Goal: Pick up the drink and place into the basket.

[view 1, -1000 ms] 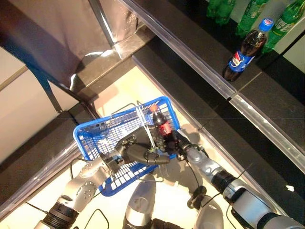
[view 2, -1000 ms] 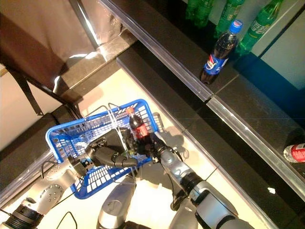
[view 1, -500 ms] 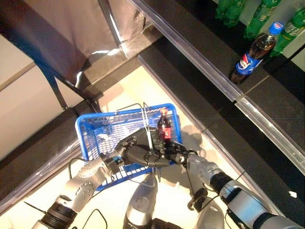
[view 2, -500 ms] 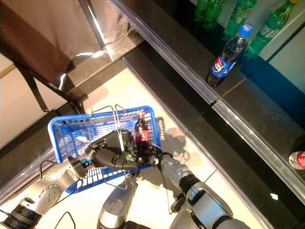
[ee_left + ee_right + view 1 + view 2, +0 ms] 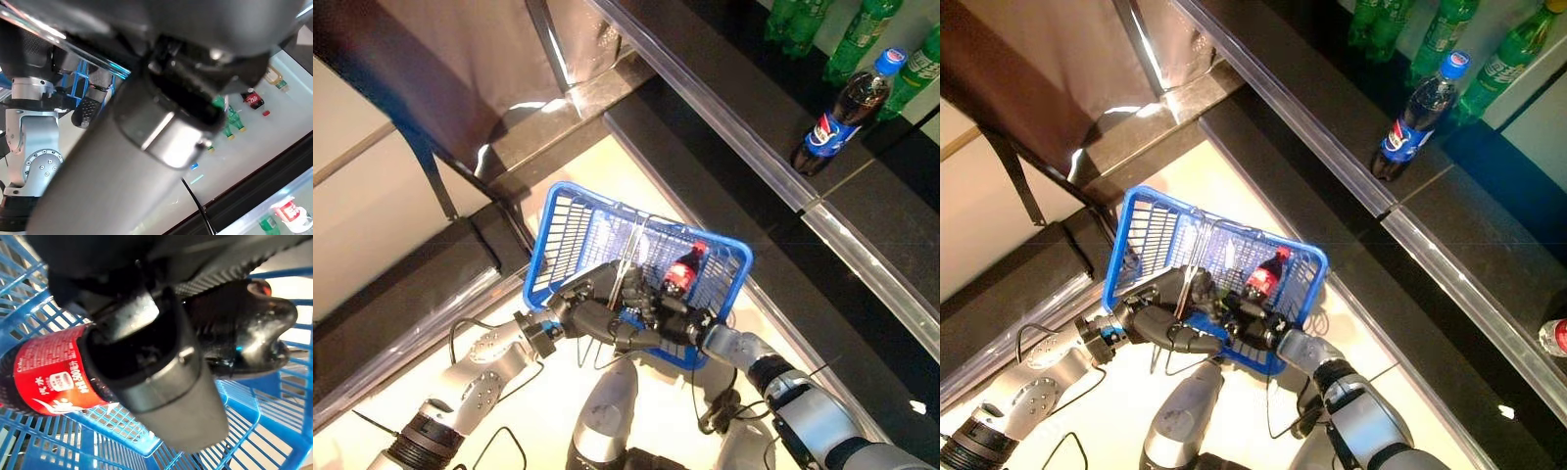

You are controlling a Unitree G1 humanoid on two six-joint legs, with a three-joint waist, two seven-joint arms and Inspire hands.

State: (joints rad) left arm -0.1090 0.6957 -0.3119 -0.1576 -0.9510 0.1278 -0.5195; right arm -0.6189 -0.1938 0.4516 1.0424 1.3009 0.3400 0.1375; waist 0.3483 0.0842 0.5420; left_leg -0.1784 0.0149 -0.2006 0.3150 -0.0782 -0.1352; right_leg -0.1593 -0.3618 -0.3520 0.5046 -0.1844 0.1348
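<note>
**Cola bottle inside the blue basket**

Head views: the left hand (image 5: 592, 315) grips the basket (image 5: 570, 223) by its wire handle; the cola bottle (image 5: 681, 273) lies tilted inside.

Right wrist view: the right hand (image 5: 146, 357) curls round the bottle over the mesh.

Two silver-grey arms of rounded, jointed segments with black collars at the joints. The left arm's elbow housing carries a ring of small dark screws, and a blue band sits at the wrist. Each arm ends in a dark hand — left hand (image 5: 597, 315), right hand (image 5: 671, 321) — with black, glossy fingers (image 5: 641, 338); one fingertip shows a ribbed pad in the left wrist view.
</note>
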